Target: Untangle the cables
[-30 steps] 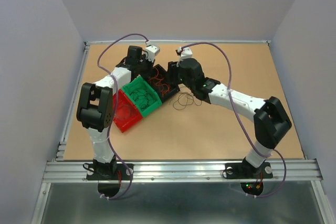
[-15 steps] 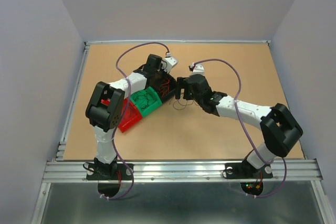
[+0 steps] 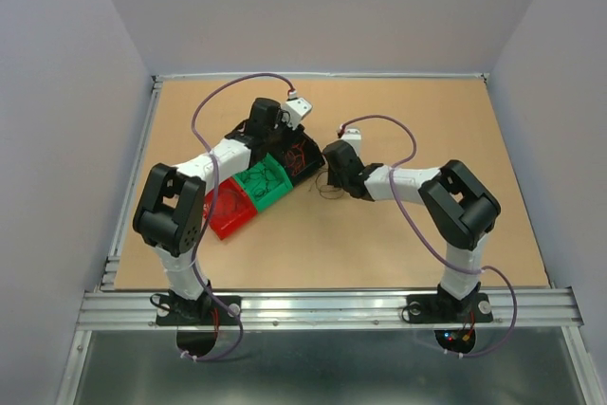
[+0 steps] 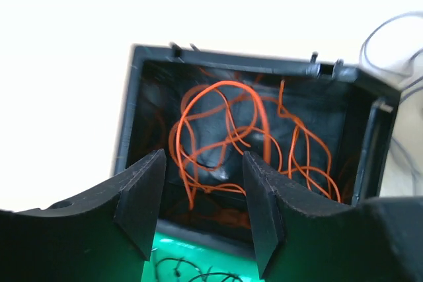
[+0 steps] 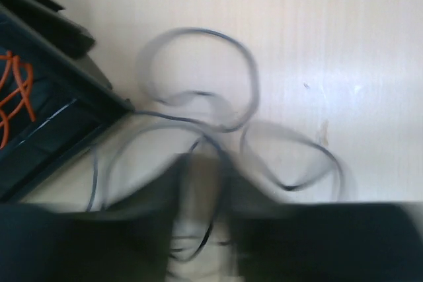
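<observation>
**Item: cables, sorted and loose**

- Orange cables (image 4: 225,130): thin, curly loops are lying piled inside the black bin (image 3: 296,151), crossing one another over its floor.
- Dark cables (image 3: 260,178): a small wiry clump is sitting in the green bin (image 3: 275,192), which is touching the black bin's near-left side.
- Reddish cables (image 3: 224,206): faint strands are showing in the red bin (image 3: 232,225), next along the same row beyond the green bin.
- Loose dark cables (image 5: 195,30): hair-thin overlapping rings are lying flat on the desk (image 3: 446,130), just beside the black bin's right corner, with one strand running up to the bin wall.

**Item: end effectors**

- Left end effector (image 4: 203,163): it is hovering above the black bin, pointing down into it. Its jaws are standing moderately apart with nothing between them, clear of the orange loops below.
- Right end effector (image 5: 198,193): it is hanging low over the loose rings, right of the black bin. The wrist view is smearing badly, so I cannot tell whether a strand is caught between its narrowly open, closing jaws.

**Item: room and edges**

- Broad tan surface is stretching right of the black bin and behind it, as far as the desk's raised rim.
- The three bins are forming one diagonal row, walls touching, and the two arms are crowding in from either side of the black bin.
</observation>
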Tool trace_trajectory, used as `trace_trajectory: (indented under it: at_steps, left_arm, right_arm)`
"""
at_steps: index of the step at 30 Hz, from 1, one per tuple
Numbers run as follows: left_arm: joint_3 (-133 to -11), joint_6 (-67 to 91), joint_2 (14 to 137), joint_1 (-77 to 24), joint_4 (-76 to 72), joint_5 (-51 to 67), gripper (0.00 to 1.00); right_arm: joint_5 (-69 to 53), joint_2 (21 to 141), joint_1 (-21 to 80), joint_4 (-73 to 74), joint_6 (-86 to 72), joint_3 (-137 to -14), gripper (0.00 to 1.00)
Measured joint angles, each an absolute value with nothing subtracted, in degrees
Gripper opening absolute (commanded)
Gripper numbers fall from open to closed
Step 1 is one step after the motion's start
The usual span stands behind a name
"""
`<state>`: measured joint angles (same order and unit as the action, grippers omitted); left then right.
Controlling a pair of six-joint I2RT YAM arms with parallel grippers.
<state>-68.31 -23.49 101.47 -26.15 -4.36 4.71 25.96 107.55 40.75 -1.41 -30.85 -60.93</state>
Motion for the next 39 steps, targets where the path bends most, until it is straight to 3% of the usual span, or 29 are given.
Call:
trace_trajectory:
  at_steps: [6, 10, 14, 18, 25, 32, 39]
  left_arm:
    - [-64.12, -23.0, 94.7, -25.76, -8.49, 4.99, 0.66]
    - [-60.62, -22.55, 90.39, -25.61, -11.4, 5.39, 0.69]
    - [-57.74, -21.8, 85.27, -24.67, -12.95, 5.8, 0.72]
    - [-56.58, -19.94, 80.14, -22.09, -14.02, 6.9, 0.76]
    - [-52.99, -12.27, 67.61, -7.97, -19.14, 10.0, 0.8]
    - [-48.21, -6.33, 59.27, -0.71, -24.27, 10.52, 0.8]
    - [-44.16, -2.24, 56.71, 6.9, -26.5, 10.87, 0.79]
  right_arm:
    - [26.46, 104.6, 40.56, 1.3, -32.42, -60.31, 0.01]
    - [23.49, 94.35, 40.56, -0.93, -31.35, -55.53, 0.01]
    - [13.91, 83.99, 40.6, -9.52, -28.82, -50.65, 0.01]
    - [4.49, 82.94, 42.61, -14.83, -25.3, -50.48, 0.01]
    - [-8.1, 86.98, 51.09, -15.62, -21.26, -55.13, 0.01]
    - [-11.4, 96.68, 60.36, -14.02, -20.12, -71.42, 0.01]
    - [-16.53, 109.08, 61.67, -14.02, -23.31, -86.35, 0.0]
